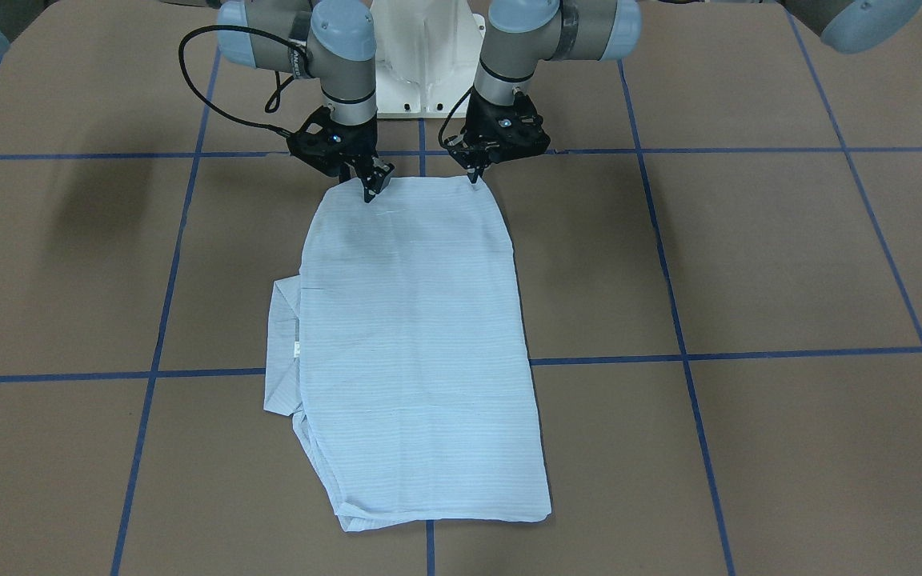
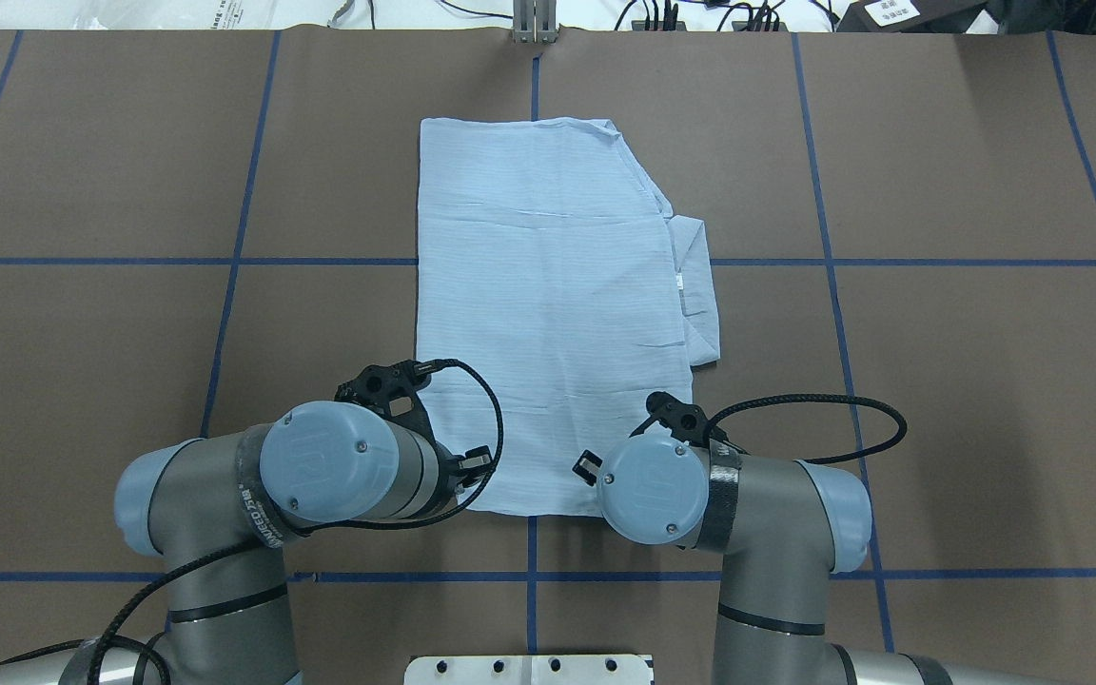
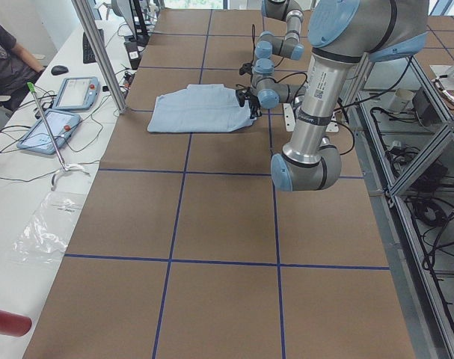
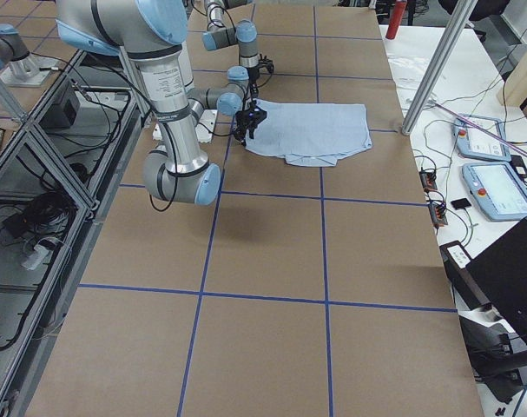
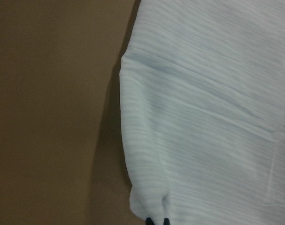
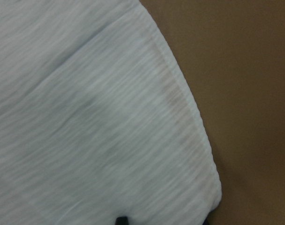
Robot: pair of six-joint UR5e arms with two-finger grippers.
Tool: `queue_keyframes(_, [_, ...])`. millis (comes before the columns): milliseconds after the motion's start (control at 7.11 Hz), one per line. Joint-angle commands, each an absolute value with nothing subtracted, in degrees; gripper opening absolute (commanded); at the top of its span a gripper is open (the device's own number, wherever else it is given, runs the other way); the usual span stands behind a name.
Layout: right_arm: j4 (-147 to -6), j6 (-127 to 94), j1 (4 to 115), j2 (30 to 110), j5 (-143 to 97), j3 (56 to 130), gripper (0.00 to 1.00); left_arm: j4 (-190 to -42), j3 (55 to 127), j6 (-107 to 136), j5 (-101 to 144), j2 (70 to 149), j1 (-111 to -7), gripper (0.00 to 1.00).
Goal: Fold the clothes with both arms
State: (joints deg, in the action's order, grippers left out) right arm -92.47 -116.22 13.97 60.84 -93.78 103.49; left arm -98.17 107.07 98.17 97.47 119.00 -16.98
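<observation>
The pale-blue striped shirt [image 1: 413, 336] lies folded into a long panel on the brown table, its collar part and tiny white label [image 1: 298, 348] sticking out on one side. Both arms reach down to the shirt's edge nearest the robot base. My left gripper [image 1: 475, 178] sits on one corner, and the left wrist view shows its fingertips [image 5: 157, 220] pinched shut on bunched cloth [image 5: 203, 117]. My right gripper [image 1: 373, 186] is over the other corner. In the right wrist view its fingers stand apart, open, over flat cloth [image 6: 86, 117].
Blue tape lines [image 1: 685, 352] divide the brown table top [image 1: 789, 256] into squares. The white pedestal base [image 1: 421, 64] stands just behind the grippers. A side bench with tablets [image 3: 77, 93], a metal post [image 3: 99, 52] and a seated person [image 3: 6, 52] border the far table edge.
</observation>
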Motion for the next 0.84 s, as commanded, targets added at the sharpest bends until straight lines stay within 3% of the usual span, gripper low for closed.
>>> queue_keyframes(0, [-92.46,-116.02,13.97,60.82,-93.87,103.71,0.08,-98.17,107.05,98.09,97.47,119.0,-17.14,0.0])
queue_keyframes(141, [-92.46,-116.02,13.97,60.82,-93.87,104.15,0.0,-98.17,107.05,98.09,97.47,119.0,-17.14,0.0])
queue_keyframes(703, [-92.46,-116.72,14.15,60.82,-93.69,106.43,0.0,-98.17,107.49,98.17,97.47,119.79,-17.05,0.0])
